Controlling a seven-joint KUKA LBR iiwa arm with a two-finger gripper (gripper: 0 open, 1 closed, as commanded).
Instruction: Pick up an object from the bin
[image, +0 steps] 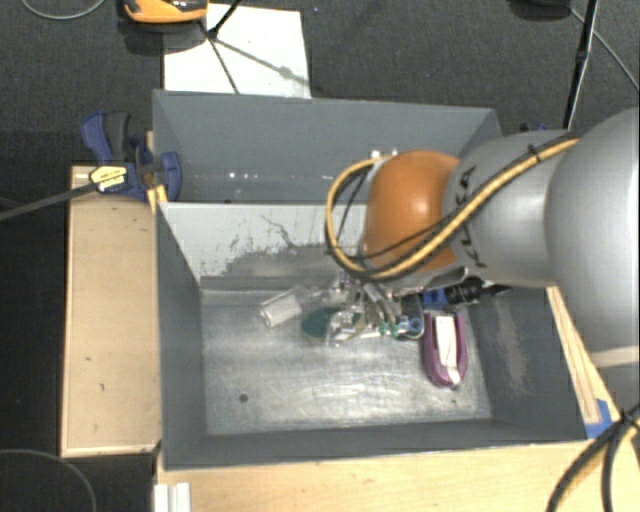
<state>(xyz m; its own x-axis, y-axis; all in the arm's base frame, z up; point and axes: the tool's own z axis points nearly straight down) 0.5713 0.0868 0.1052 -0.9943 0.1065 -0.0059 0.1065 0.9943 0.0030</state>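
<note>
My gripper (352, 312) reaches down under the orange cover into the middle of the bin, near the back wall. Its metal tips sit right beside a small dark teal rounded thing (318, 322). A clear plastic piece with a pale cap (283, 309) lies just left of the teal thing. To the right of the gripper a purple and white oblong thing (444, 349) rests on the bin floor. A small blue and green bit (408, 327) lies between the gripper and the purple thing.
The arm and its orange cover with yellow and black cables hang over the bin's back right part. A blue thing (436, 296) peeks out under the arm.
</note>
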